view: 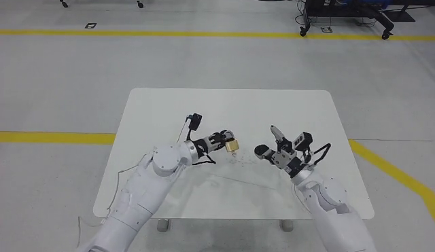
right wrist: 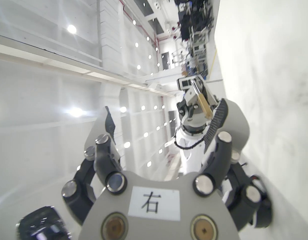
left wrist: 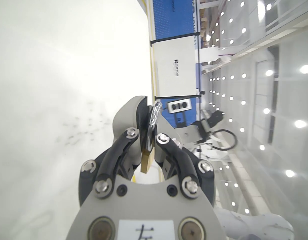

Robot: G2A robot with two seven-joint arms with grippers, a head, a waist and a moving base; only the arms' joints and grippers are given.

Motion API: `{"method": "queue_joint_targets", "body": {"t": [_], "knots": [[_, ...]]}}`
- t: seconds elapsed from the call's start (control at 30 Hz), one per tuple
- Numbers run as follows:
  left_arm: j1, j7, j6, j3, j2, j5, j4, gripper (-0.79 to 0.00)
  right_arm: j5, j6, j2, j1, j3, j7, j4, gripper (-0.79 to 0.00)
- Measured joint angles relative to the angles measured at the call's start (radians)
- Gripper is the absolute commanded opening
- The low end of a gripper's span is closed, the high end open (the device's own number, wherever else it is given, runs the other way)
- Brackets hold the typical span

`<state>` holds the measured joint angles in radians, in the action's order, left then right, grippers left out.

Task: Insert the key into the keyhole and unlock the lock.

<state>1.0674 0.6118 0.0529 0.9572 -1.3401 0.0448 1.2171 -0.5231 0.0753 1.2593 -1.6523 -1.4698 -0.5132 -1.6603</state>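
Top view: we've got the left gripper (view: 223, 141) near mid-table (view: 204, 109), fingers clamped on the lock (view: 232, 145). Left wrist view agrees (brass lock (left wrist: 146, 162) pinched between the pads, silver shackle (left wrist: 155, 112) sticking out past the fingertips). We see the right gripper (view: 267, 141) near it, facing the lock without touching, fingers spread wide apart. Right wrist view puts the lock (right wrist: 203, 103) beyond those fingers (right wrist: 219, 116).

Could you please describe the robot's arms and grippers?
The left arm and right arm are white, with black wrist cables. The left gripper and right gripper have grey fingers, black ribbed pads, black linkages, silver screws and a white label with a black character.
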Motion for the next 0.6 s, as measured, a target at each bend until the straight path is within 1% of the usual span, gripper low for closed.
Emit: {"method": "queue_joint_targets", "body": {"t": [0.1, 0.2, 0.3, 0.4, 0.43, 0.47, 0.5, 0.53, 0.57, 0.6], "knots": [[-0.006, -0.024, -0.050, -0.033, -0.004, -0.077, -0.007, -0.785, 0.096, 0.020, -0.005, -0.072, -0.051, 0.109, -0.098, 0.000], [-0.020, -0.027, -0.124, -0.063, -0.012, -0.108, -0.031, -0.785, 0.131, 0.027, -0.006, -0.116, -0.073, 0.184, -0.152, 0.000], [-0.037, -0.045, -0.197, -0.095, -0.022, -0.138, -0.053, -0.785, 0.128, 0.027, -0.006, -0.112, -0.072, 0.176, -0.148, 0.000], [-0.049, -0.085, -0.230, -0.123, -0.032, -0.179, -0.064, -0.785, 0.128, 0.027, -0.006, -0.112, -0.072, 0.175, -0.148, 0.000], [-0.050, -0.095, -0.230, -0.129, -0.034, -0.185, -0.064, -0.625, 0.128, 0.027, -0.006, -0.112, -0.072, 0.175, -0.148, 0.000], [-0.051, -0.100, -0.226, -0.133, -0.037, -0.186, -0.065, -0.573, 0.128, 0.027, -0.006, -0.112, -0.072, 0.175, -0.148, 0.000], [-0.051, -0.102, -0.220, -0.136, -0.039, -0.183, -0.067, -0.203, 0.128, 0.027, -0.006, -0.112, -0.072, 0.175, -0.148, 0.000], [-0.052, -0.098, -0.218, -0.138, -0.040, -0.183, -0.070, -0.018, 0.128, 0.027, -0.006, -0.112, -0.072, 0.175, -0.148, 0.000], [-0.054, -0.094, -0.216, -0.140, -0.041, -0.184, -0.073, 0.000, 0.128, 0.027, -0.006, -0.112, -0.072, 0.175, -0.148, 0.000], [-0.056, -0.089, -0.215, -0.141, -0.042, -0.187, -0.076, 0.000, 0.128, 0.027, -0.006, -0.112, -0.072, 0.175, -0.148, 0.000]]}}
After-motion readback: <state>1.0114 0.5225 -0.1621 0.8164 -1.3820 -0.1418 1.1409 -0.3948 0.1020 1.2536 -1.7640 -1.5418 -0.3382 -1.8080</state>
